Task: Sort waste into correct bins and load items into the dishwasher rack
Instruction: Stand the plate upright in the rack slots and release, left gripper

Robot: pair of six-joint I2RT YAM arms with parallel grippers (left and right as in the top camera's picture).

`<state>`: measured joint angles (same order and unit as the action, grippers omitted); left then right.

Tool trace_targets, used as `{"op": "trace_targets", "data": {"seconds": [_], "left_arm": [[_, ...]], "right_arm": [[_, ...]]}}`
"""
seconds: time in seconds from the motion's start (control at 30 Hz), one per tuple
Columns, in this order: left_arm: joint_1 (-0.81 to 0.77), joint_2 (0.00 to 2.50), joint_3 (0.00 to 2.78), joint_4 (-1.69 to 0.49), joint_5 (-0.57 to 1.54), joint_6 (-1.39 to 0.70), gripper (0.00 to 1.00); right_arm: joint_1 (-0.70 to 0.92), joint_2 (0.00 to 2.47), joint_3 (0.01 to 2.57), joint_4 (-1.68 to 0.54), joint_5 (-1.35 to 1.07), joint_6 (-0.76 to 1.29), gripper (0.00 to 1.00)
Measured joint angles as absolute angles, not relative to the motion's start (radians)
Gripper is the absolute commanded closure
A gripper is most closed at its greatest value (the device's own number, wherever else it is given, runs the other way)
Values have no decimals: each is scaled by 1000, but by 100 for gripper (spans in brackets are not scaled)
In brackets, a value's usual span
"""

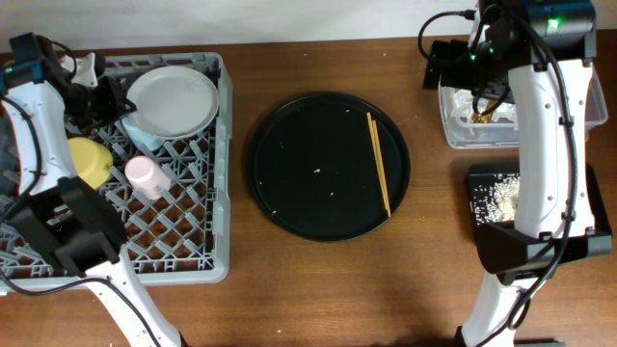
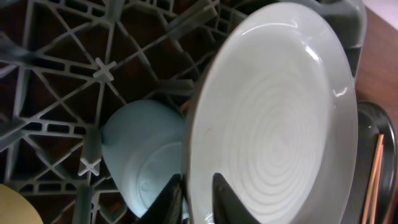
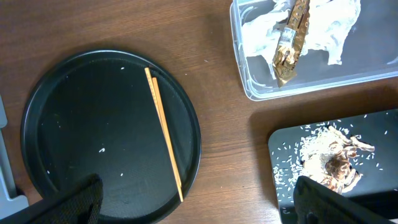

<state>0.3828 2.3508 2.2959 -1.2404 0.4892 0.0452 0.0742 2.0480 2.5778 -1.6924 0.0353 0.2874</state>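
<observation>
Left of round black tray (image 1: 308, 193): dishwasher rack (image 1: 193, 241), loaded with yellow bowl (image 1: 87, 162), pink cup (image 1: 147, 175) and light blue cup (image 2: 143, 155). Left gripper (image 2: 198, 190) clamped on rim of plate (image 1: 174, 99), tilted inside rack just beside light blue cup.
Step judged: seating plate. Next: release without knocking light blue cup.
On round black tray: chopsticks (image 1: 379, 164), only item not yet racked.
Right of round black tray: right gripper (image 3: 199, 199), fingers apart, empty; clear tub (image 3: 311, 84) with wrappers (image 3: 292, 37); black bin (image 3: 280, 149) with rice scraps (image 3: 329, 155).
</observation>
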Motion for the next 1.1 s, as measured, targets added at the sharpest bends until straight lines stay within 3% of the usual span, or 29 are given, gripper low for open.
{"op": "trace_targets", "data": {"seconds": [0.23,0.53,0.7,0.87,1.1], "left_arm": [[396,2351,2323,-1274,489,37,100],[385,2352,2739,-1513,340,-6,99],[240,2352,2793,-1558,38,-68,99],[-51,2352,2793,-1549,-393,-161,100],[-64,2352,2774,-1533,-662,-232,100]], "right_arm": [[74,2048,2578,-1692,35,288,2],[74,2048,2578,-1692,35,287,2],[74,2048,2578,-1692,35,288,2],[74,2048,2578,-1692,35,287,2],[74,2048,2578,-1692,35,288,2]]}}
